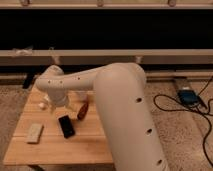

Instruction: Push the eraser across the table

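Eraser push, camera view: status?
Pincer low over the table, just behind the eraser; contact unclear. Eraser flat, mid-table. A dark red oblong close at image-right, a beige block off at image-left.
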You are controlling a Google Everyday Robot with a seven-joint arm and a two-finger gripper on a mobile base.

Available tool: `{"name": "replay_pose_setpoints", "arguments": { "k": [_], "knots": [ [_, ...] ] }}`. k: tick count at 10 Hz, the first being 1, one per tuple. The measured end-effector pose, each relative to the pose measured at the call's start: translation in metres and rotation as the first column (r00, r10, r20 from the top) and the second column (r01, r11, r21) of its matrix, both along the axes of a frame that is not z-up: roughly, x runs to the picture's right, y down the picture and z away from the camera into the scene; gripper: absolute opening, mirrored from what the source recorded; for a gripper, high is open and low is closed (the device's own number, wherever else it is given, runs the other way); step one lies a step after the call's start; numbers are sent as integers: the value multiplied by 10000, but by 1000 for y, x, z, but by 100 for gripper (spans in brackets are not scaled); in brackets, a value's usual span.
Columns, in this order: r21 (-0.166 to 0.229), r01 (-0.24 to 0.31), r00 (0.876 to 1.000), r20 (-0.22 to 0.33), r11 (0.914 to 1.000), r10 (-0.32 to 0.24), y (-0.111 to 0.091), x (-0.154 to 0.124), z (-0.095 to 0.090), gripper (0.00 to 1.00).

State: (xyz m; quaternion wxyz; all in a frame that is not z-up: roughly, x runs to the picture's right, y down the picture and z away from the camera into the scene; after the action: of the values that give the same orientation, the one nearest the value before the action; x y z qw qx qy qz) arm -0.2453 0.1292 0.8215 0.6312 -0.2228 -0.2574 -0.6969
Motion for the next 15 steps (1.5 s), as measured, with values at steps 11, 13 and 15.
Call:
{"name": "replay_pose_setpoints", "arguments": {
  "k": [11, 13, 15],
  "knots": [
    [244, 599, 9898, -1306, 9979, -562, 6, 25, 71, 80],
    [193, 574, 9877, -1468, 9982, -539, 12, 39, 77, 80],
    [136, 506, 9864, -1575, 9986, -478, 17, 57, 77, 80]
  ]
}}
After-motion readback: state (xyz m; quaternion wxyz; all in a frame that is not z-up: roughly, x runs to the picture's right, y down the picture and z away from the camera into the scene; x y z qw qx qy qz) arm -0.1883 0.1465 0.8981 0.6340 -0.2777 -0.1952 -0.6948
